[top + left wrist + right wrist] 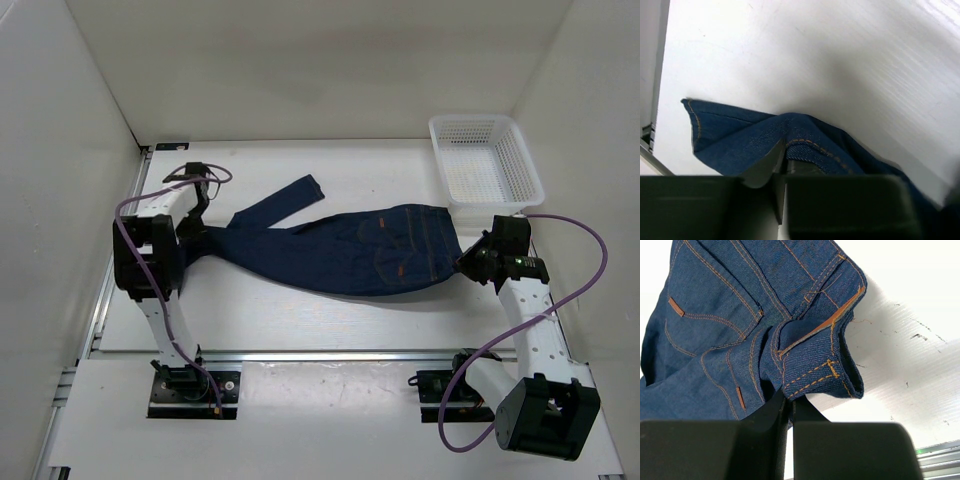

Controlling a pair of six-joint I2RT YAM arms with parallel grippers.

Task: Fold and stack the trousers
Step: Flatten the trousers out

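Right gripper (788, 402) pinches waistband (815, 376); left gripper (780, 167) pinches a leg (735, 140) near its hem. Trousers (350, 250): heavy, limp denim; thick seams likely hold best.

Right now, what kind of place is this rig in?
Probably a robotics lab cell: white panel walls box in the table; on it only trousers and a mesh basket.

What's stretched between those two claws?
The dark blue jeans span the whole stretch, the left claw pinching a leg end, the right claw the waistband; the top view shows it.
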